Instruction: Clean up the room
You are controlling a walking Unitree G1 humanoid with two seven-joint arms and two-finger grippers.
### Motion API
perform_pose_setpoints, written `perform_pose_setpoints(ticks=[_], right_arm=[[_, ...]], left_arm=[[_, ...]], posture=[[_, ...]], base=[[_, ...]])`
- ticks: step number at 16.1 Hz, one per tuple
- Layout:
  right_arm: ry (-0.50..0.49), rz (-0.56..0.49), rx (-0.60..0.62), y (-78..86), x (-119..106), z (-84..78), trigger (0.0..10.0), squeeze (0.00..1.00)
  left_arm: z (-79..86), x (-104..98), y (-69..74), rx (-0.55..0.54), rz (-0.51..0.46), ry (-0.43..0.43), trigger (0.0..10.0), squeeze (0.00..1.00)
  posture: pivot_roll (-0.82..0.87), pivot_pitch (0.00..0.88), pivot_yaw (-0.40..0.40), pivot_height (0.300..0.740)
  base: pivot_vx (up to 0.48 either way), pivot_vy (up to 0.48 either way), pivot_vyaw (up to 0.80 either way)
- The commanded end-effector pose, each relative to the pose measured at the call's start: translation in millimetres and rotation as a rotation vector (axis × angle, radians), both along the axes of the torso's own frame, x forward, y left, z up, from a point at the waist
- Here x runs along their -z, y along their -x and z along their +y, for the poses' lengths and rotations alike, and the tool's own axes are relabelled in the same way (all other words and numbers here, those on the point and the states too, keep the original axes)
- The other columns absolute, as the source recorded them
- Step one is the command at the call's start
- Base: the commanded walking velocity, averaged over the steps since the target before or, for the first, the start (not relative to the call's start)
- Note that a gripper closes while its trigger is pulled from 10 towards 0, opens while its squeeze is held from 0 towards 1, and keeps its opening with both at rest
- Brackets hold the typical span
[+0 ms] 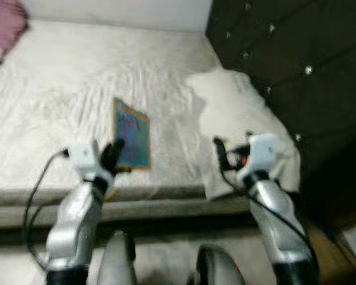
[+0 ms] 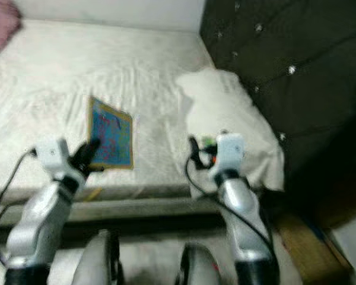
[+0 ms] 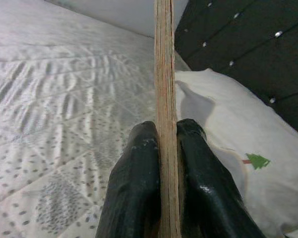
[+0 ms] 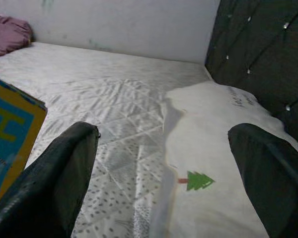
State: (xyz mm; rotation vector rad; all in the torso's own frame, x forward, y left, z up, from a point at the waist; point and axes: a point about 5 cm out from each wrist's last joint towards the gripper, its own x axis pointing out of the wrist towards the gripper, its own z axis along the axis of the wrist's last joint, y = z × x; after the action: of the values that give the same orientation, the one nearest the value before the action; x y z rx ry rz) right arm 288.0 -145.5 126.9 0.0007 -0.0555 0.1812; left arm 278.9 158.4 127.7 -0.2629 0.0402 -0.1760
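Board book (image 1: 131, 134) upright over the bed (image 1: 59, 89), edge clamped between left hand (image 3: 161, 148) fingers.

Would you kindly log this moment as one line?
left gripper: shut on board book, above bed | right gripper: open, empty, by pillow

White quilted bed (image 1: 77, 77); white pillow with small green tree print (image 1: 237, 113) at headboard end, pink cloth (image 1: 3, 32) at far corner.
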Motion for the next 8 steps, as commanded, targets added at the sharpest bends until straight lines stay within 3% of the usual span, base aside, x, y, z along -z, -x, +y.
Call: perform_pose_setpoints(ticks=[1,5,8], right_arm=[[0.0,-0.004,-0.01,-1.8,-3.5,1.2,10.0,0.0],[0.005,0.001,-0.009,-1.2,-2.1,-0.4,10.0,0.0],[0.007,0.001,-0.009,-1.8,-2.7,-0.2,10.0,0.0]], left_arm=[[-0.8,-5.5,1.2,0.003,-0.026,0.01,10.0,0.0],[-1.2,-5.5,1.2,0.004,-0.024,0.011,10.0,0.0],[-0.6,-4.8,0.6,-0.001,-0.016,0.014,10.0,0.0]], posture=[[-0.04,0.082,-0.084,0.656],[-0.04,0.084,-0.086,0.656],[-0.04,0.09,-0.087,0.656]], base=[[0.285,0.0,0.0],[0.279,0.0,0.0],[0.0,0.0,0.0]])
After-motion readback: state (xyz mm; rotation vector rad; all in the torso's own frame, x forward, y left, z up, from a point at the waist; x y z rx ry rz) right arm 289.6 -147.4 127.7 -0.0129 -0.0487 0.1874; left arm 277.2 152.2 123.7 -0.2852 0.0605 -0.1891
